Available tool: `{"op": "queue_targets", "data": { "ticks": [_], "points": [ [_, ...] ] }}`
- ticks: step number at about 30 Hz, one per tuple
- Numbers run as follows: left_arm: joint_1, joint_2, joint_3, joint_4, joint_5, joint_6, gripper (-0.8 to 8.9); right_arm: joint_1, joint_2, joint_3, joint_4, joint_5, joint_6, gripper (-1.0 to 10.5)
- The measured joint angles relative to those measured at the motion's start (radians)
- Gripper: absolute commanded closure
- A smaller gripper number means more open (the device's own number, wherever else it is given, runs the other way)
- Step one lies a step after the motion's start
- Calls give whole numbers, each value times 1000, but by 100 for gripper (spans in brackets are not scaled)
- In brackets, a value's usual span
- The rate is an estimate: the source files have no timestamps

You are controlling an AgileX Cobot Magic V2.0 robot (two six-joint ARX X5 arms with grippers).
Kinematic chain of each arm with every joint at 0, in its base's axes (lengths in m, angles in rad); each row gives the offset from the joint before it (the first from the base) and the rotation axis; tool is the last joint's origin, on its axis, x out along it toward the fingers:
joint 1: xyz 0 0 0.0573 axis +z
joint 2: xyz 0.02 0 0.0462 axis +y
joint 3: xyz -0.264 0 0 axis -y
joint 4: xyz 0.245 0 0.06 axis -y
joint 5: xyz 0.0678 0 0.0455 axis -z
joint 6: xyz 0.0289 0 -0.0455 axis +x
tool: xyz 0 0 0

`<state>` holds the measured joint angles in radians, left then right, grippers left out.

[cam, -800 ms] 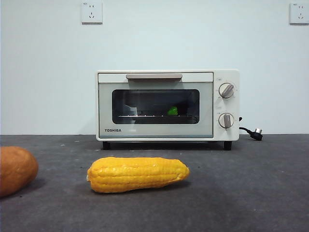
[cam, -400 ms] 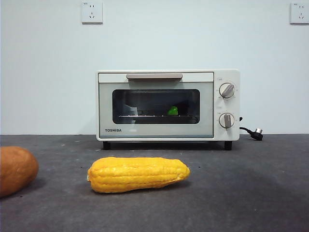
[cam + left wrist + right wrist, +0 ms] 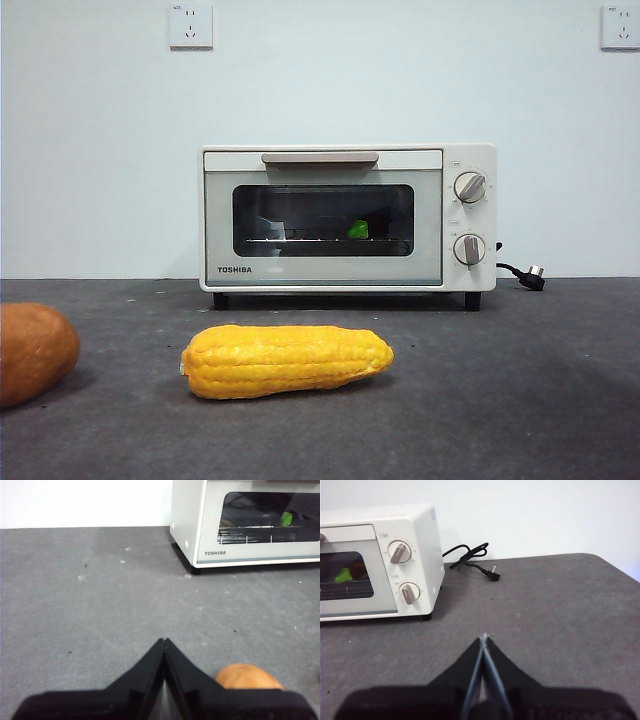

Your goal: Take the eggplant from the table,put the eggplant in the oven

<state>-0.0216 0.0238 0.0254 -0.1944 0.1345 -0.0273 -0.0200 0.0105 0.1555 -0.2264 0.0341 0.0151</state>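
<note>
Honestly nothing changes between the earlier front shots and this one. The oven point(image 3: 348, 217) door is shut in all of them, the green cap of the eggplant point(image 3: 357, 229) sits at the same spot behind the glass, and the corn point(image 3: 286, 360) and the orange-brown vegetable point(image 3: 34, 350) don't budge. No arm comes into the front view either.

Setting reads as a lab or test bench, not a home kitchen. Bare white wall point(image 3: 320, 80) with two sockets point(image 3: 190, 25); plain dark grey table point(image 3: 520, 400) carrying a lone toaster oven point(image 3: 225, 220), unplugged cord point(image 3: 470, 557) loose beside it, toy corn point(image 3: 285, 360).
</note>
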Motion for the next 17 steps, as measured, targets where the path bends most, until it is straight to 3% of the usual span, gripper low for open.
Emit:
{"op": "queue_targets", "data": {
  "ticks": [17],
  "points": [
    [0, 19, 0, 0, 0, 0, 816, 0, 0, -132, 37, 4, 0, 946]
  ]
}}
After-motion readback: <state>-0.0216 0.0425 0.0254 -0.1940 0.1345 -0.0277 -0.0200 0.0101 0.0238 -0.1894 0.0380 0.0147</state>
